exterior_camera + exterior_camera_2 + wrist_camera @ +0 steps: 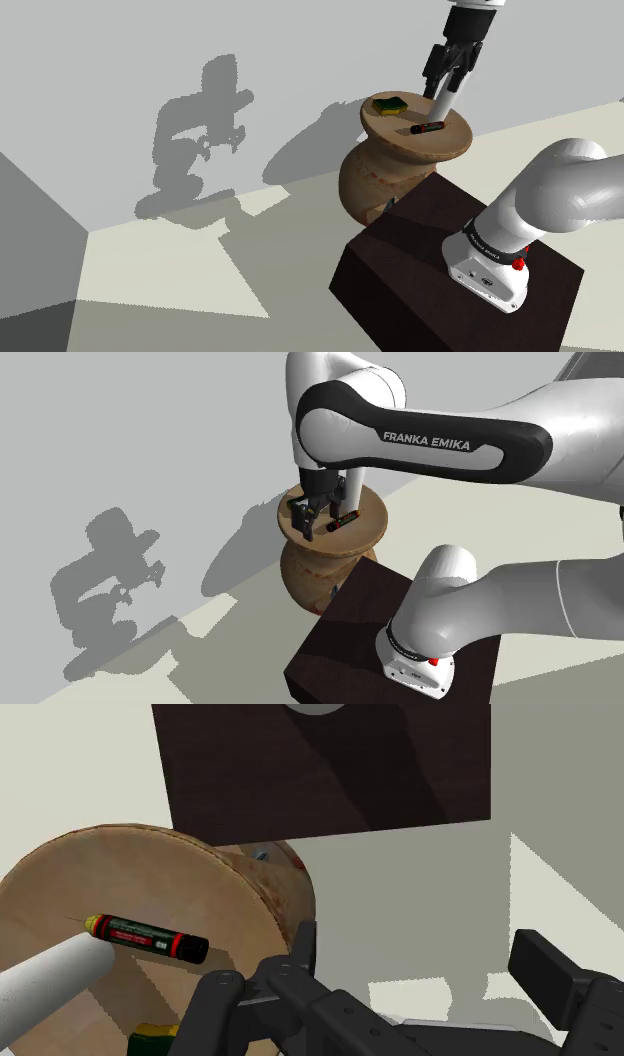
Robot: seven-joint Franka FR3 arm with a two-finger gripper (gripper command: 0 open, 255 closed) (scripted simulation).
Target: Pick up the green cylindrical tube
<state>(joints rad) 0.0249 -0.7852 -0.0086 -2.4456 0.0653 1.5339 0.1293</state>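
A dark green tube point(146, 936) with red bands and a yellow tip lies on its side on a round wooden table point(60, 884). It also appears in the shoulder view point(425, 127) and the second exterior view point(343, 520). A plain white cylinder point(50, 981) stands beside it point(443, 103). My gripper point(420, 962) is open, with nothing between its fingers, and the gap looks past the table's edge onto the floor. The tube lies off to the side of one finger point(302, 944). In the shoulder view the gripper point(452, 82) hangs just above the white cylinder's top.
A green and yellow sponge point(390, 104) lies on the table's far side point(152, 1041). The table point(390, 170) is a turned wooden pedestal close against the dark brown stand point(450, 270). A grey wall rises behind, with pale floor around.
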